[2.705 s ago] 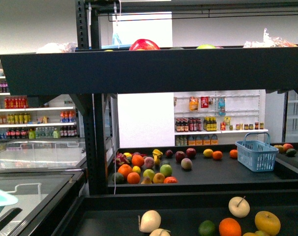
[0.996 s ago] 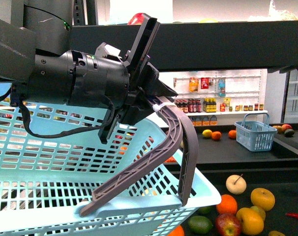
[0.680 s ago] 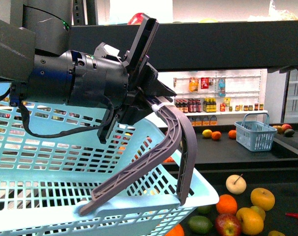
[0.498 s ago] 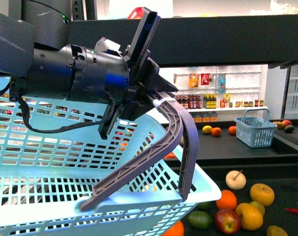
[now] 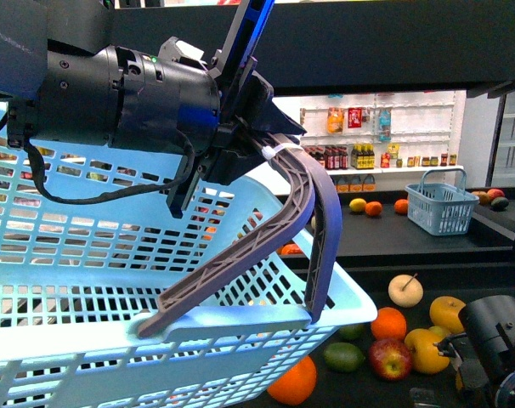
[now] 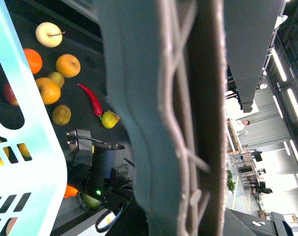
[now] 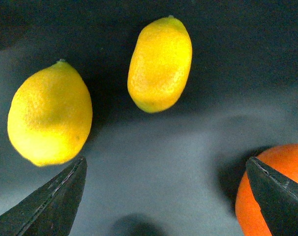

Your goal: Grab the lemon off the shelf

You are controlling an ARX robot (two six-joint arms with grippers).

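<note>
Only wrist-close: lemon [image 7: 160, 64] (front: basket [image 5: 155, 280])

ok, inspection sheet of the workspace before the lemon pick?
Surface: black shelf; loose fruit lies on its lower tray.
Job's things: one lemon lies close by a fingertip, a second lemon lies apart from it; neither is between the jaws.
Clutter: orange by the other fingertip; the front view shows a red apple, a lime and more fruit.
Grippers: left gripper shut on the grey handle of a light-blue basket; right gripper open over the tray.
Cables: black cable loops under the left wrist.
Surroundings: small blue basket on a farther tier; white bottle shelves behind.
</note>
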